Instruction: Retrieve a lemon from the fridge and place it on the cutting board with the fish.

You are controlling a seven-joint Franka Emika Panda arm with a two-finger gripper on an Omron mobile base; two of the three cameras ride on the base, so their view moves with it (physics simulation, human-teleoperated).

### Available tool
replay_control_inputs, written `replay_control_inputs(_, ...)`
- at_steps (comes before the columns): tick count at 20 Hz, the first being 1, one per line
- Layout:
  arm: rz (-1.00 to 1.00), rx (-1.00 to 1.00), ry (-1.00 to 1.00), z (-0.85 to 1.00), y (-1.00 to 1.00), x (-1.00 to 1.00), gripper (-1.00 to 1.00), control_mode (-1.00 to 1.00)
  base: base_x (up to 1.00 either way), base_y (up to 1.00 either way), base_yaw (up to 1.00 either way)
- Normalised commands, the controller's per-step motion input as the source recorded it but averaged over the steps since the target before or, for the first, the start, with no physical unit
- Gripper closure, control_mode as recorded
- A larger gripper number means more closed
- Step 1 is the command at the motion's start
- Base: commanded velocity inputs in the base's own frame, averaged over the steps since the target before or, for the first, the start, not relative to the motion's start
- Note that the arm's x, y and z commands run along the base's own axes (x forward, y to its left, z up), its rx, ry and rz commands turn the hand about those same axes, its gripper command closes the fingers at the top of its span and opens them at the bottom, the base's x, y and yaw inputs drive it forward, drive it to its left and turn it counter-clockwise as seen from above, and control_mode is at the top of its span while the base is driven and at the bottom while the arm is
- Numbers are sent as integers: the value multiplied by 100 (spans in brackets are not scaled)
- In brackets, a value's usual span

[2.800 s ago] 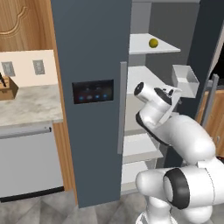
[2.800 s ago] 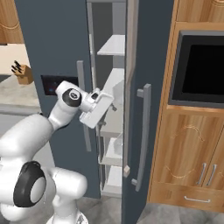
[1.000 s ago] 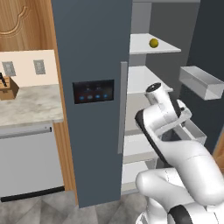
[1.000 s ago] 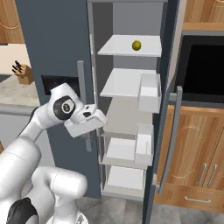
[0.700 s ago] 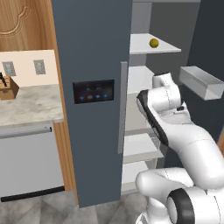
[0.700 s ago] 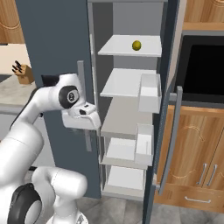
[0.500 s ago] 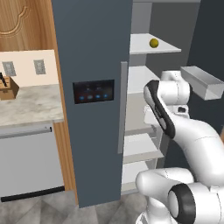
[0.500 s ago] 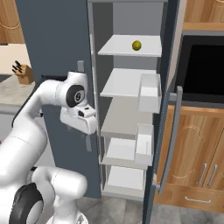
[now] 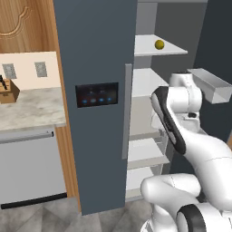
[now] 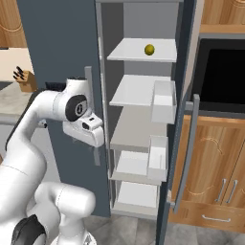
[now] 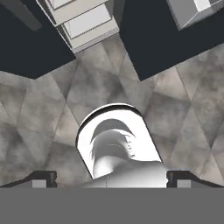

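The gripper [image 11: 111, 178] points straight down at the grey tiled floor [image 11: 43, 118], its two dark fingertips [image 11: 41, 178] spread wide apart with nothing between them. In the right base view the hand hangs at about 9 o'clock of the open fridge [image 10: 62, 43] — beside the white shelves, not among them. Farther in, the lemon [image 10: 149, 49] sits alone on the top shelf [image 10: 129, 52], toward 12 o'clock, well apart from the hand. At far left, a knife block [image 9: 8, 92] stands on the counter [image 9: 31, 108].
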Motion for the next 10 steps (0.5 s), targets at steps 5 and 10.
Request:
replay_control_inputs(5, 23, -16, -23, 0, 0, -37, -100, -100, 0, 0, 0)
replay_control_inputs(10, 1, 11, -15, 0, 0, -31, -100, -100, 0, 0, 0)
